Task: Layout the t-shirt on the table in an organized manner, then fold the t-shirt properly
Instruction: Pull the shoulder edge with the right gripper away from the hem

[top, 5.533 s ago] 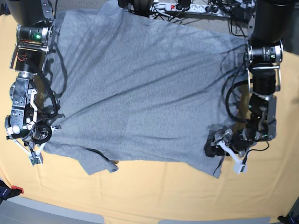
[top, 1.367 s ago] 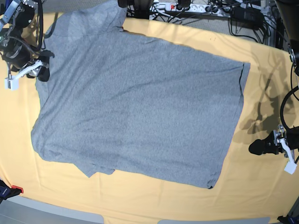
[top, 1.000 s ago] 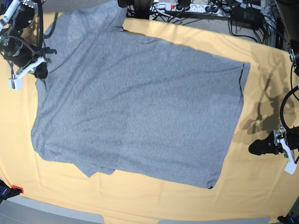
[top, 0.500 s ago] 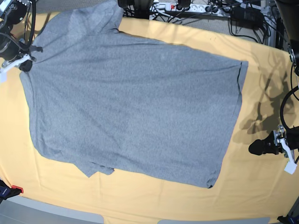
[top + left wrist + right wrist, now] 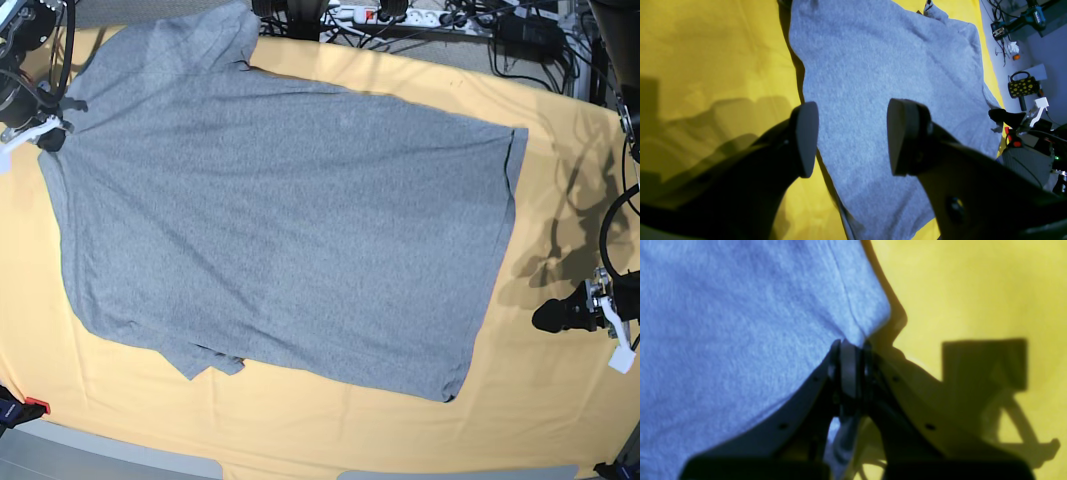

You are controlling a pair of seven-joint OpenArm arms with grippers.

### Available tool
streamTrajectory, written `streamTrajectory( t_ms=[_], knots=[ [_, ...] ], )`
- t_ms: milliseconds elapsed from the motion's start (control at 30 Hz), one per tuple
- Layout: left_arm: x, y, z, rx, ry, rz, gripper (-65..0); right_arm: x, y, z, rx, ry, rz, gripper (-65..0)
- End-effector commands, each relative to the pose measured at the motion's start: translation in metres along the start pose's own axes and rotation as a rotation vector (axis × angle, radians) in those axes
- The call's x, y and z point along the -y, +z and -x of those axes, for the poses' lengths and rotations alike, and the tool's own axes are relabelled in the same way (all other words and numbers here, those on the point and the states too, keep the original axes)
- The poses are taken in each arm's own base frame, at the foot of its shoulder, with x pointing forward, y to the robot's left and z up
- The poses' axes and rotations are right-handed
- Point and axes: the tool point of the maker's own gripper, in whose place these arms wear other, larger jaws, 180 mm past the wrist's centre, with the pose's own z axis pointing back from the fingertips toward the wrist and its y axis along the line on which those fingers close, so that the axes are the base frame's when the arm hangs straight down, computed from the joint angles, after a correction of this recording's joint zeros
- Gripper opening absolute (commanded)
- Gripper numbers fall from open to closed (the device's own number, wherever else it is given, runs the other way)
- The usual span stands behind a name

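The right gripper (image 5: 849, 363) is pinching a corner of the t-shirt (image 5: 280, 200) between fingers (image 5: 820, 380) pressed tight together, sitting at about ten o'clock in the base view. The left gripper (image 5: 850, 136) is holding its fingers (image 5: 805, 138) spread wide with nothing between them, hovering over bare cloth at about four o'clock, apart from the shirt's hem. The t-shirt is lying plain grey side up, spread mostly flat across the table (image 5: 560, 200), one sleeve bunched near seven o'clock.
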Motion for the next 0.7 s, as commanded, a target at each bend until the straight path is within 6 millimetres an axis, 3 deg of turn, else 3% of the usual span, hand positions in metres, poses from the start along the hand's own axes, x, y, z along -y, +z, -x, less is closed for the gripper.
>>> streamTrajectory(
  t_ms=[0, 367, 633, 667],
  knots=[
    [0.005, 0.016, -0.024, 0.064, -0.040, -0.004, -31.2, 0.008, 0.007, -0.016, 0.044, 0.021, 0.035, -65.0],
    [-0.003, 0.039, -0.030, 0.100, -0.038, -0.042, -31.2, 0.011, 0.006, -0.035, 0.106, 0.039, 0.067, -65.0],
    [-0.017, 0.048, -0.003, 0.051, 0.002, -0.082, -31.2, 0.006, 0.005, -0.039, 0.115, 0.089, 0.046, -65.0],
    [-0.018, 0.049, -0.002, 0.049, 0.003, -0.086, -31.2, 0.006, 0.006, -0.039, 0.113, 0.090, 0.047, -62.2]
  ],
)
